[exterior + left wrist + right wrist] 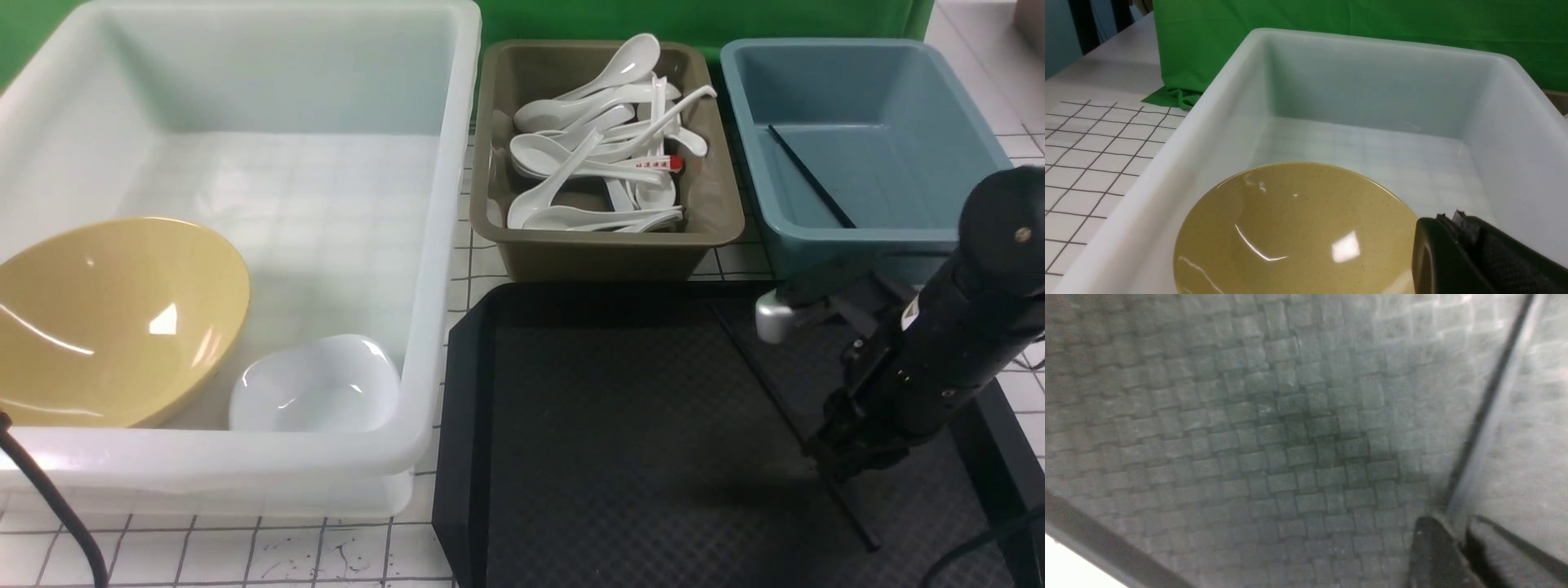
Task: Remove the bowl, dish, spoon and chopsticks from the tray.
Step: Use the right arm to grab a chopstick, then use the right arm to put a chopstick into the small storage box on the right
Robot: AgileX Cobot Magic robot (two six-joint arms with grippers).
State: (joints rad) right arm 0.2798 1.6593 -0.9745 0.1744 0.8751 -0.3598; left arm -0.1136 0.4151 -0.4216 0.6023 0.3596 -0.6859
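Front: the tray [612, 425] holds only one chopstick [767, 383], slanting near its right rim, with bare floor to the left. The bowl [114, 318] and dish [314, 384] sit in the white tub [457, 163]. The spoons [596, 139] lie in the brown bin [718, 212], and a second chopstick [808, 175] in the blue bin [955, 98].

Left wrist: the left pincer [1457, 232] is over the bowl; I cannot tell its gap.

Right wrist: the right pincer [1457, 535] is narrow, opening around the chopstick at the tray floor.

Translucent white plastic tub [445, 245], left: glossy mustard-yellow bowl [114, 318], tilted, just beside small white rounded-square dish [314, 388]. Olive bin [604, 253]: heap of white soup spoons [596, 147]. Blue bin [857, 245]: one thin black chopstick [808, 175]. Black textured tray [620, 425]: second black chopstick [767, 384] lying flat, right gripper [829, 457] down over it.
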